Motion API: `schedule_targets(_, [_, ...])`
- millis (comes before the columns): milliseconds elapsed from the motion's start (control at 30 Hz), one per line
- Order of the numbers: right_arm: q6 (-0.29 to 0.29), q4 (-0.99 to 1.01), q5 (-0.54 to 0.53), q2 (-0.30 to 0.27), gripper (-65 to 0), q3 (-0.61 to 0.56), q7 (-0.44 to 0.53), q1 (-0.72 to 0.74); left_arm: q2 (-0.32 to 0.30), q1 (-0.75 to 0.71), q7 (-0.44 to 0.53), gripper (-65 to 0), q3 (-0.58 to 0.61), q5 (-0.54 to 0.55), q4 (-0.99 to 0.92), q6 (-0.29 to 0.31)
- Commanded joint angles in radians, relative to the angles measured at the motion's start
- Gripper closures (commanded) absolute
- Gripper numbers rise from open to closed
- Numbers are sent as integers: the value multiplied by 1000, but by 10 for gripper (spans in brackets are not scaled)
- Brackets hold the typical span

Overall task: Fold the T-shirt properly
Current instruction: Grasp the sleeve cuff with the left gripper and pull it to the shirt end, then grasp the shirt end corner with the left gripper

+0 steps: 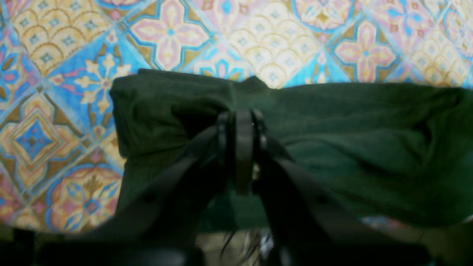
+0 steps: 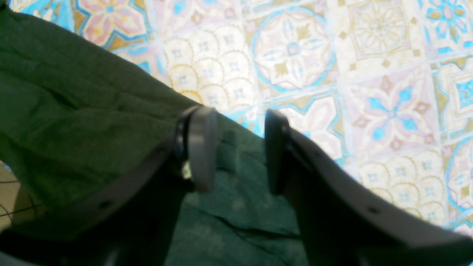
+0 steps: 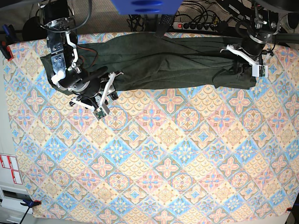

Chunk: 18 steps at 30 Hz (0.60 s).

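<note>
Here the left gripper [image 1: 242, 147] pinches the T-shirt [image 3: 163, 58]; the right gripper [image 2: 238, 147] gapes over it.

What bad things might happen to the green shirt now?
1. The left end effector is shut on a bunched bit of the T-shirt; pulling from there may drag the wrinkles along instead of making a flat fold.
2. The right end effector is open over the cloth's edge, so only one end is held and the fold may go crooked.
</note>
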<state>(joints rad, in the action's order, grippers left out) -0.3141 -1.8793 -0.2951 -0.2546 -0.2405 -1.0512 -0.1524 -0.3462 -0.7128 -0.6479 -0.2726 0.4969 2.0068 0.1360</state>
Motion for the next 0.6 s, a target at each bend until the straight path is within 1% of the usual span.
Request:
schedule_targets(0, [-3,-15,-6,-5,-219,3,16,10,-4,-8,-5,0,-6,-16,13,1])
schedule_targets(133, [-3,-15,-6,-5,-219,7,16,7,37,-6,-33,0,-14,-77,12,1])
schedule_targets(167, [-3,-15,-6,-5,-219,7,16,7,43,-6,-33,-13,-14,-99,9,1])
schedule_targets(200, [-3,-15,-6,-5,-219,7,15,7,51,-6,-33,-38,-14,-116,1,1])
schedule_targets(267, [-3,-15,-6,-5,-219,2,15,7,65,-3,-33,-120,-21,-151,-7,1])
schedule_targets(367, [-3,-15,-6,-5,-219,2,15,7,77,-6,-33,-233,-53,-155,-4,1])
schedule_targets(400, [-3,-15,-6,-5,-219,2,15,7,80,-6,-33,-256,-70,-155,-4,1])
schedule_targets(567, [-3,-15,-6,-5,-219,2,15,7,77,0,-33,-279,-172,-155,-10,1])
